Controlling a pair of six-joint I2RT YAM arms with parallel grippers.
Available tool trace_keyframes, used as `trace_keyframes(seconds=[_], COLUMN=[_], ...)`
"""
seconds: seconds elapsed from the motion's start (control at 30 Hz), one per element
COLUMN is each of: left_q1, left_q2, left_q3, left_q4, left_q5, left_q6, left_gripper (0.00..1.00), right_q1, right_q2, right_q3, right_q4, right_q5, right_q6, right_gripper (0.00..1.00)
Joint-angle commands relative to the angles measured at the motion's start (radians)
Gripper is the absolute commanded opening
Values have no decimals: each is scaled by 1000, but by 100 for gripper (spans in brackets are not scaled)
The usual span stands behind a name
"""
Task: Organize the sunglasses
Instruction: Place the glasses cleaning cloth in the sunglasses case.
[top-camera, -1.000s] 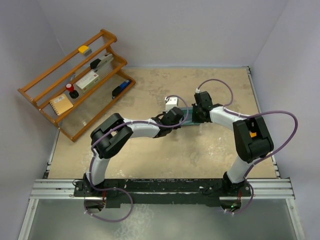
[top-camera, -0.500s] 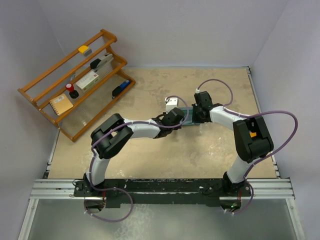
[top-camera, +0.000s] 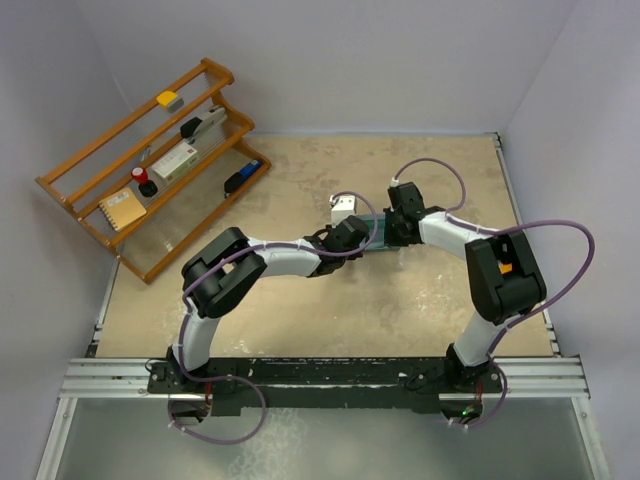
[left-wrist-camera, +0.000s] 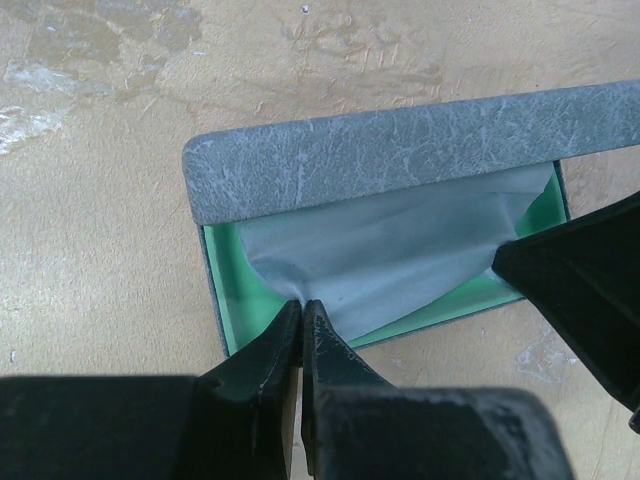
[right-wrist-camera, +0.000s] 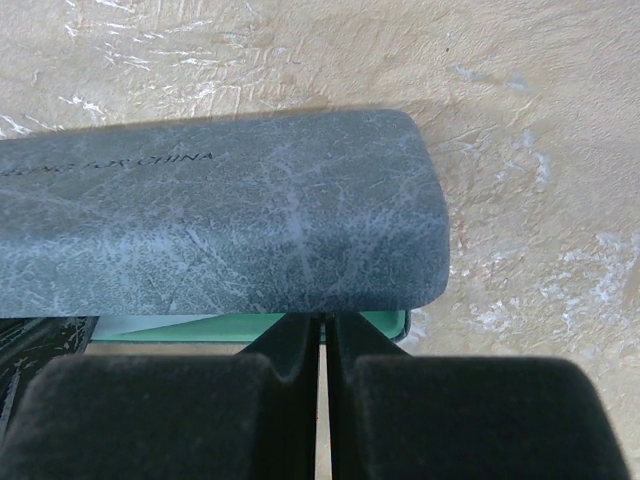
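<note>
Grey marbled hard case (left-wrist-camera: 380, 160), mint-green lining: lies open on the sandy table (left-wrist-camera: 90, 200), mid-table between the two arms, lid hinged back. Contents: one pale grey cleaning cloth (left-wrist-camera: 390, 255), spread over the tray. Sunglasses: none on show, and you cannot tell whether they lie beneath the cloth.

Left claw (left-wrist-camera: 301, 312): together, nipping the near corner of the cloth. Right claw (right-wrist-camera: 322, 338): together, set against the green rim of the case under the lid edge, apparently steadying it. Whether it nips the wall you cannot tell.

Step in hand, by my reading: packing stage, with the cloth being laid or tucked into the case. The next move calls for you to let go of the corner without dragging the cloth out, then lift both claws off the rim before the lid comes down.

Against the earlier frame: case and right arm in the same place, left wrist shifted only slightly, both claws together as before.
</note>
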Motion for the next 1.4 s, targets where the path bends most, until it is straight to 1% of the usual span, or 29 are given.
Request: trace_keyframes(seconds=[0.0, 0.07, 0.1, 0.27, 0.53, 0.6, 0.87, 0.9, 0.93, 1.03, 1.07, 1.23, 1.37], left_q1=[-1, -1, 0, -2, -2, -1, -2, -2, -2, -2, -2, -3, -3], left_q2=[5, 4, 3, 4, 6, 6, 7, 8, 8, 9, 8, 10, 12], left_q3=[10, 11, 12, 14, 13, 12, 12, 11, 12, 13, 14, 14, 15], left_q4=[-16, -16, -16, -16, -13, -12, -9, -10, -9, -9, -8, -10, -9], left_q5=[-23, -23, -23, -19, -14, -13, -6, -6, -5, -3, -3, -1, -1], left_q6=[-10, -10, -9, -9, -9, -8, -7, -8, -8, -7, -7, -7, -7], left_gripper=[0, 0, 0, 0, 0, 0, 0, 0, 0, 0, 0, 0, 0], right_q1=[-6, -6, -6, -6, -6, -5, -5, -6, -6, -5, -5, -5, -6], right_q2=[-7, -10, -12, -25, -74, -90, -97, -99, -101, -92, -84, -52, -30], right_q3=[30, 28, 28, 27, 8, -1, 7, 3, 0, -3, -2, -8, -12], right_q4=[-15, -15, -16, -18, 1, 18, 22, 28, 36, 51, 55, 52, 60], right_q5=[21, 21, 22, 40, 62, 78, 73, 70, 60, 25, 8, -70, -91], right_q6=[-15, -14, -14, -12, -10, -9, -12, -11, -12, -14, -15, -9, 3], right_gripper=[5, 12, 14, 17, 26, 32, 32, 31, 26, 4, 0, 0, 0])
